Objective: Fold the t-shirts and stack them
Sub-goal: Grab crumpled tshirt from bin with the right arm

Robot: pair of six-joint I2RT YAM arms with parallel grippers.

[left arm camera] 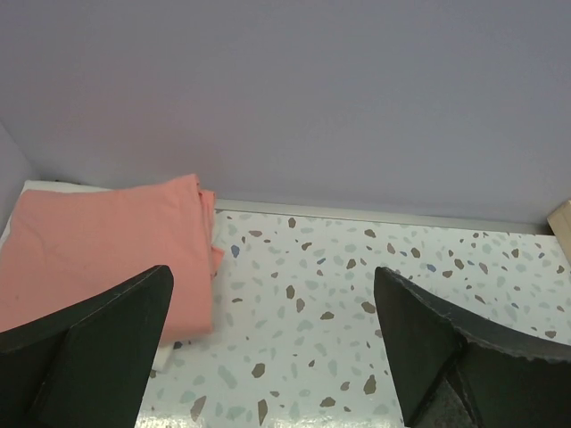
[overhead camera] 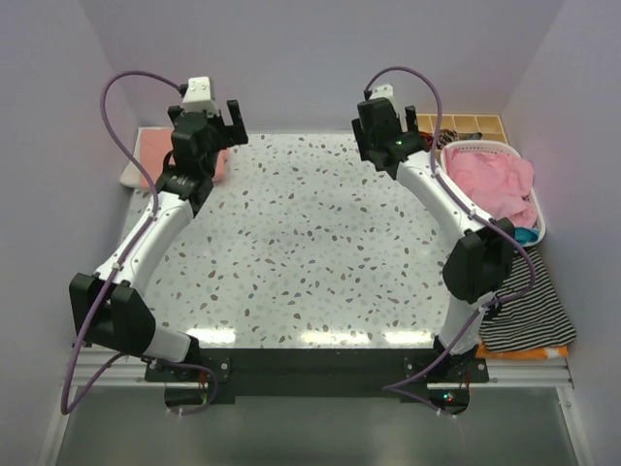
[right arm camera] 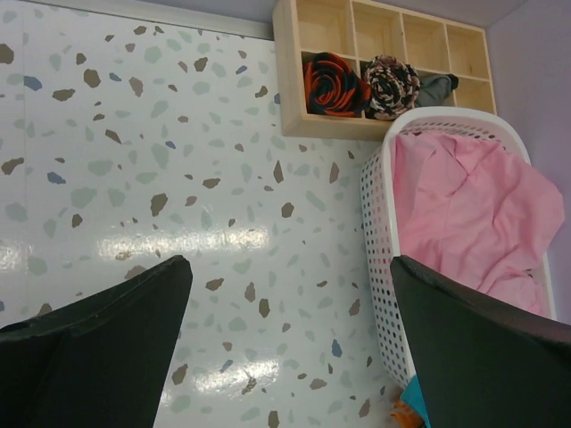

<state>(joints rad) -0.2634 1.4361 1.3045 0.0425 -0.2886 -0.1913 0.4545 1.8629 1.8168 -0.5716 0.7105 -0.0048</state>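
Across the counter, at two o'clock, the basket holds the crumpled pink tee and a teal one. At ten o'clock the salmon tee lies folded on a white one. My left jaws and right jaws are spread, holding nothing. I judge two done, two left.
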